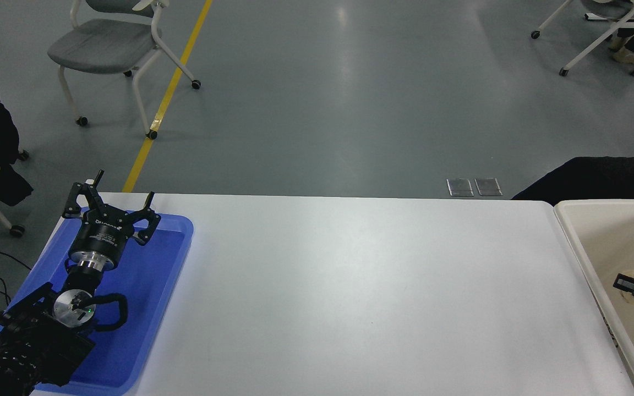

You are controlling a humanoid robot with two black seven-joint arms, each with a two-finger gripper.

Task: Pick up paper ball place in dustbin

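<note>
The paper ball is a small tan crumpled wad seen inside the cream dustbin at the table's right end. My right gripper comes in from the right edge over the bin's interior, and its black fingers are opening to let go of the ball. Most of the gripper is cut off by the picture's edge. My left gripper is parked at the lower left over the blue tray, with its fingers spread open and empty.
A shallow blue tray lies at the table's left end under the left arm. The white table spans the middle. A dark shape sits behind the bin at the far edge. Chairs stand on the floor beyond.
</note>
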